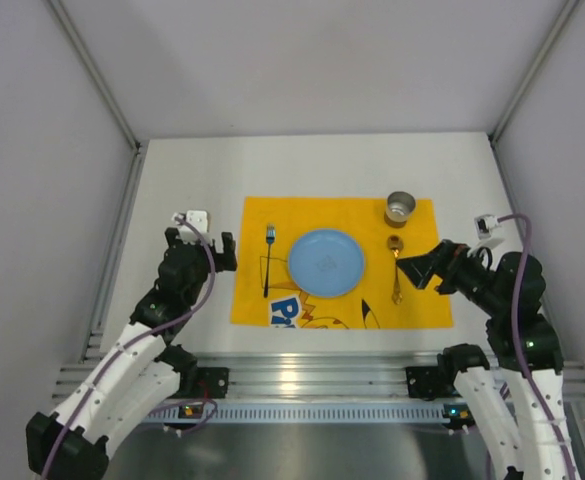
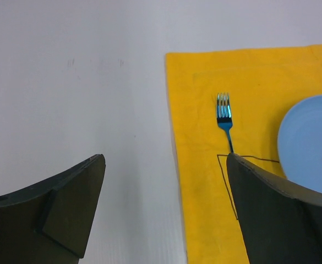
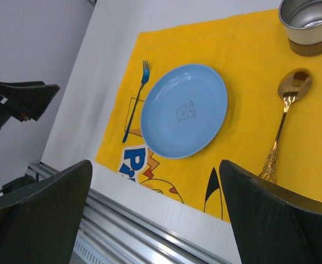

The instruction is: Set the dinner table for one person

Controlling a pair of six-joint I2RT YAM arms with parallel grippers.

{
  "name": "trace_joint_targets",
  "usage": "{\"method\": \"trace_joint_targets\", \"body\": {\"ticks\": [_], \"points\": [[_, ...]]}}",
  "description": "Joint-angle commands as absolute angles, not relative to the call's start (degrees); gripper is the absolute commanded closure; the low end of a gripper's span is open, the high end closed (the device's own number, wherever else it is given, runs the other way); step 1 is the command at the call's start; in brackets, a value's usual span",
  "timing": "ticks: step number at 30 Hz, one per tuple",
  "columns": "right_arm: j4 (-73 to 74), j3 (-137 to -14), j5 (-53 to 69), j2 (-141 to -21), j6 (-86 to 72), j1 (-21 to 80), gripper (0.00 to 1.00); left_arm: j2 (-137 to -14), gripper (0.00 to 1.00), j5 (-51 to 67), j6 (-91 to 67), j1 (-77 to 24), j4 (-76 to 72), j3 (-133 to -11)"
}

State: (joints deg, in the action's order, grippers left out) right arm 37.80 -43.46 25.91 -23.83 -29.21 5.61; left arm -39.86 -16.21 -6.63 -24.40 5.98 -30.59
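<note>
A yellow cartoon-printed placemat [image 1: 342, 305] lies in the middle of the white dinner table [image 1: 172, 180]. A round blue plate [image 1: 326, 262] sits at the placemat's centre. A blue fork [image 1: 268, 260] lies left of the plate and a gold spoon [image 1: 395, 268] right of it. A small metal cup [image 1: 400, 208] stands above the spoon. My left gripper [image 1: 224, 252] hovers open over the bare table beside the placemat's left edge [image 2: 174, 165], just left of the fork [image 2: 224, 118]. My right gripper [image 1: 417, 268] hangs open beside the spoon [image 3: 284, 118], holding nothing.
A ridged aluminium rail [image 1: 302, 375] runs along the near table edge, between the two arm bases. Grey wall panels [image 1: 42, 200] close in the left, right and far sides. Two small white blocks with cables sit on the two arms, by the grippers.
</note>
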Motion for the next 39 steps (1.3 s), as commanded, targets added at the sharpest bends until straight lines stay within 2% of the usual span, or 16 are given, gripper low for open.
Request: {"method": "trace_joint_targets", "body": {"ticks": [1,3,8,13,16,21,24,25,27,30,39], "points": [[36.7,-43.8,26.5,-22.3,-30.1,6.2,0.00,-40.2,0.03,-19.1,-6.0,-23.9,-2.9,-22.7],[36.7,-43.7,26.9,-22.1,-30.2,6.2,0.00,-41.2,0.02,-21.6,-7.4,-22.5,-6.1,-19.6],[37.6,-44.5,29.0,-20.8,-29.8,6.2,0.00,-47.2,0.02,-15.3,-2.3,-16.9,-21.2,-13.6],[44.4,-47.2,31.6,-21.6,-26.2,6.2,0.00,-65.0,0.02,-13.9,1.9,-12.4,-34.6,-14.9],[48.8,-50.4,32.7,-23.3,-23.4,6.2,0.00,-75.5,0.05,-11.7,2.5,-9.0,-45.7,-17.0],[52.3,-52.9,33.0,-24.4,-21.5,6.3,0.00,-84.8,0.11,-8.9,2.4,-7.6,-49.0,-22.8],[53.5,-53.7,32.5,-25.3,-20.7,6.2,0.00,-88.5,0.02,-10.6,-2.3,-4.8,-56.2,-21.8],[53.7,-53.8,32.4,-25.5,-20.7,6.2,0.00,-88.9,0.02,-5.8,-4.1,-0.7,-58.9,-19.4],[53.8,-53.9,32.6,-26.3,-20.5,6.2,0.00,-91.2,0.02,-4.9,-4.7,-0.4,-70.9,-15.1],[53.7,-53.3,32.0,-27.0,-20.4,6.2,0.00,-89.5,0.02,-2.9,-4.5,-0.4,-62.0,-17.7],[52.2,-45.7,23.9,-24.1,-19.2,6.3,0.00,-90.4,0.02,-0.8,-3.1,-0.4,-63.3,-18.0]]}}
